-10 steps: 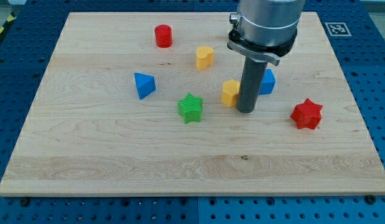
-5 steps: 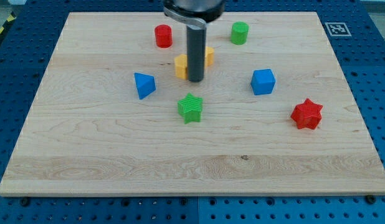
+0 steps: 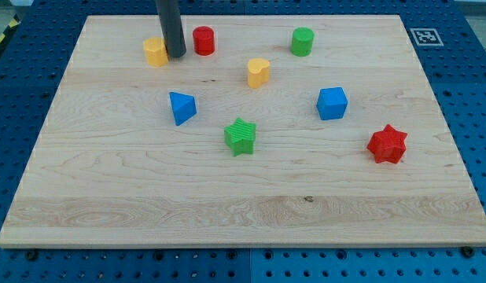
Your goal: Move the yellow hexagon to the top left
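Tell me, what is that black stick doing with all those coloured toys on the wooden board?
That is a robot arm's rod. My tip is pushing the yellow hexagon toward the board's top left; the tip sits just to the block's right, between it and the red cylinder. The hexagon is now near that corner. The red cylinder has been nudged slightly; the other blocks, such as the blue cube and green star, lie untouched.

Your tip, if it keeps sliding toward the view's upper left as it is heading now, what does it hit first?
My tip would meet the yellow hexagon first; it sits right beside the tip on the view's left, seemingly touching. Beyond it I see only bare board.
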### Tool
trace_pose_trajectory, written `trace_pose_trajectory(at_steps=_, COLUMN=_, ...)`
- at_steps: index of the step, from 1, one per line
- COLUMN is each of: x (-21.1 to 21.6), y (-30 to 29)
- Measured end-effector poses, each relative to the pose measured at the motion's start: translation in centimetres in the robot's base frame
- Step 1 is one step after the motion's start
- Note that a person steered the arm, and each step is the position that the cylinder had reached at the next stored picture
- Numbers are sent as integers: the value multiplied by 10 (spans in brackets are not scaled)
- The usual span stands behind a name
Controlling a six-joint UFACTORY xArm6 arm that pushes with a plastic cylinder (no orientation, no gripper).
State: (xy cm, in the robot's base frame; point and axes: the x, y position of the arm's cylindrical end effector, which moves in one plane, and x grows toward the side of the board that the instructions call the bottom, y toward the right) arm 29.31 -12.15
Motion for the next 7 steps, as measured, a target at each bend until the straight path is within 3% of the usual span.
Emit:
trace_pose_trajectory(at_steps=3, x=38, y=0)
trace_pose_trajectory(at_steps=7, x=-8, y=-49)
